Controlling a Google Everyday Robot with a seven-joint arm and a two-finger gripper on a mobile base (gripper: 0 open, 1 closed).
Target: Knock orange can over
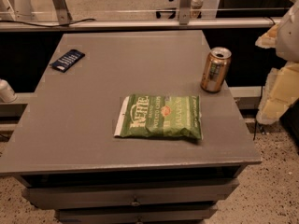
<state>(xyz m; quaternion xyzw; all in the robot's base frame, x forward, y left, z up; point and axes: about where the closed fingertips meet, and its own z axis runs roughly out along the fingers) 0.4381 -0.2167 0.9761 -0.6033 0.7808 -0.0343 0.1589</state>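
The orange can (pixel 216 70) stands upright near the right edge of the grey table (pixel 93 125), toward the back. It is copper-orange with a silver top rim and a darker label panel. My gripper (pixel 276 94) appears as pale cream-coloured parts at the right edge of the view, off the table's right side. It is level with the can, a short way to its right, and not touching it.
A green chip bag (pixel 160 117) lies flat at the table's middle, in front and to the left of the can. A dark blue packet (pixel 67 60) lies at the back left. A pale whitish cylinder (pixel 5 91) sits beyond the left edge. Drawers run below the front edge.
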